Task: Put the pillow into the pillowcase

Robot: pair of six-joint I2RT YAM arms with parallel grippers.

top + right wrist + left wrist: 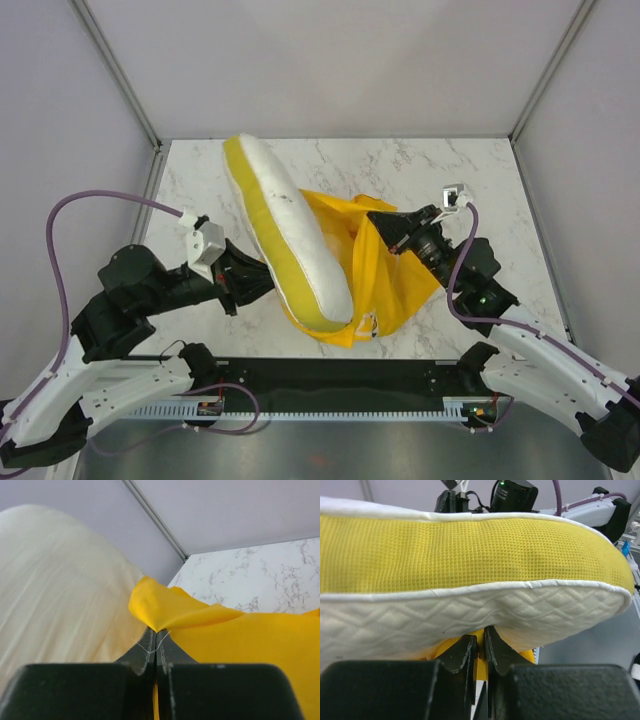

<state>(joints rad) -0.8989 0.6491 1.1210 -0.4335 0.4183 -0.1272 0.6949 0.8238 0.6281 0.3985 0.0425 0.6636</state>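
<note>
The right gripper (156, 639) is clamped on a fold of the case (240, 635). Yellow cloth rises in a peak from between its closed tips, with a loose thread or two at the pinch. The left gripper (480, 652) shows only a slit between its fingers, with yellow in the slit. Whether it pinches that cloth or merely stands in front of it, I cannot tell. Just above those fingers is the pillow (470, 615), its quilted white face and yellow mesh band filling the left wrist view.

From above, the pillow stands tilted on one long edge. It runs from the far left of the table (480, 180) toward the near middle. Its near end rests on or in the crumpled case, which spreads rightward to the right gripper. How far it sits inside the mouth, I cannot tell.

The pillow looks light, plump and springy. It should squash under a pinch and bulge back, so the piped seam or a corner of the band is likely the firmest hold. The mesh should give some friction. The case looks thin, limp and probably smooth. It will likely sag shut unless held at the hem on both sides of the mouth, pinching one layer only.

No writing can be read. A small pale patch (370, 322) at the case's near edge is too small to make out.
</note>
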